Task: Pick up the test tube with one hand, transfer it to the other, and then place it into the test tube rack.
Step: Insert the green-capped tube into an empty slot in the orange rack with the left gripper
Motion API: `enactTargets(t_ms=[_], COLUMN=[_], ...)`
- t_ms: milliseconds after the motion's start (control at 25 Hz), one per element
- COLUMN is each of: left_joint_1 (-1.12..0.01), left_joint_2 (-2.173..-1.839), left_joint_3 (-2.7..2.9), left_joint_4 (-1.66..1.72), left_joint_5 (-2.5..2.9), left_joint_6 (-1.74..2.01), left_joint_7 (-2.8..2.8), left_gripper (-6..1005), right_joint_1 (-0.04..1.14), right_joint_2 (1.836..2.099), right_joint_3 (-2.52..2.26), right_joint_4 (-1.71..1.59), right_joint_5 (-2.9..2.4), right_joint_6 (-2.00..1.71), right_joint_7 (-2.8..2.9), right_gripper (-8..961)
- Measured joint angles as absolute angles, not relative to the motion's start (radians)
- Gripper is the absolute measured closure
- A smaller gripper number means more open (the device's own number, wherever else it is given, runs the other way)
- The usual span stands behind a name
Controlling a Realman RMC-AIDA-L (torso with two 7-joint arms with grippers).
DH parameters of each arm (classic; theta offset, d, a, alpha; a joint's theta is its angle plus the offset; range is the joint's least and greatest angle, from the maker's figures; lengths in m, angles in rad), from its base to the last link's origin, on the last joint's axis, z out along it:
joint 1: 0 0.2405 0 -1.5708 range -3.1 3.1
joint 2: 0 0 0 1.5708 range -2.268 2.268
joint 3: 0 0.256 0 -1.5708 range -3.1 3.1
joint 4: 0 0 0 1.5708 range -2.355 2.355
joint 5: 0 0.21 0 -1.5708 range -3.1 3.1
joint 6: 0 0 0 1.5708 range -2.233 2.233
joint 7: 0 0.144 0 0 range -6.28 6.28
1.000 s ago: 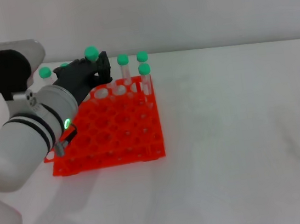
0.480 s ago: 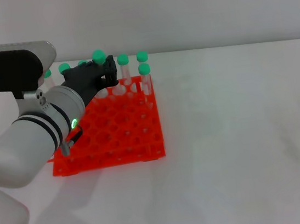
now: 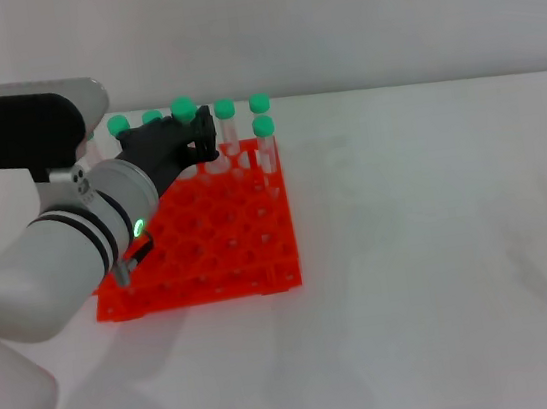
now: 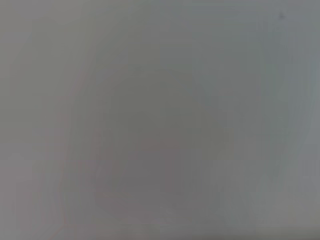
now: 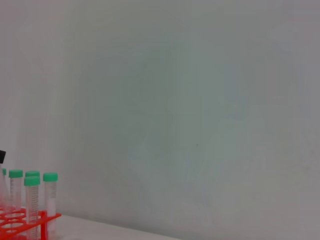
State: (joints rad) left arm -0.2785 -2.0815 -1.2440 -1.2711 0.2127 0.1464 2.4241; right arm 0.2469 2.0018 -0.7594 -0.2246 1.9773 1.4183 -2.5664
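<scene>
White tabletop [image 3: 440, 243] ran out under a pale blank wall, and nothing on either carried writing, a brand or a label that could be read. At the left of the head view the left arm [image 3: 59, 263], silver-white with a black boxy head and a small green light on its wrist, reached over the near edge of the test tube rack [image 3: 208, 243]. Its black left gripper [image 3: 184, 141] hung over the far rows of the rack, clenched around the test tube [image 3: 182, 109], whose green cap stood clear above the fingers while the clear body was mostly hidden by them. Other green-capped tubes [image 3: 263, 125] stood upright in the far rows, to either side of the gripper. The left wrist view gave only a grey blur. The right wrist view showed the wall and a corner of the rack [image 5: 20, 220] with upright tubes; the right gripper appeared nowhere
</scene>
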Motion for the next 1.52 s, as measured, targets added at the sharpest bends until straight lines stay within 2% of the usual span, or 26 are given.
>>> enactTargets(t_ms=[320,1520], left_joint_1=[-0.32,-0.312], left_joint_2=[-2.08,-2.082], left_joint_3=[-1.244,-1.205], left_joint_4=[-1.215,-1.262], left_joint_5=[0.181,0.176], left_joint_6=[0.11,0.189], left_joint_7=[2.423,2.423], left_gripper=[785,785], right_joint_1=[0.247,0.246], right_joint_2=[2.002,2.002], right_joint_3=[-0.759,-0.756], right_joint_4=[-0.228,-0.233], right_joint_5=[1.977,1.977], right_joint_6=[1.418,1.416], right_joint_7=[-2.567,-2.568], right_gripper=[83,83])
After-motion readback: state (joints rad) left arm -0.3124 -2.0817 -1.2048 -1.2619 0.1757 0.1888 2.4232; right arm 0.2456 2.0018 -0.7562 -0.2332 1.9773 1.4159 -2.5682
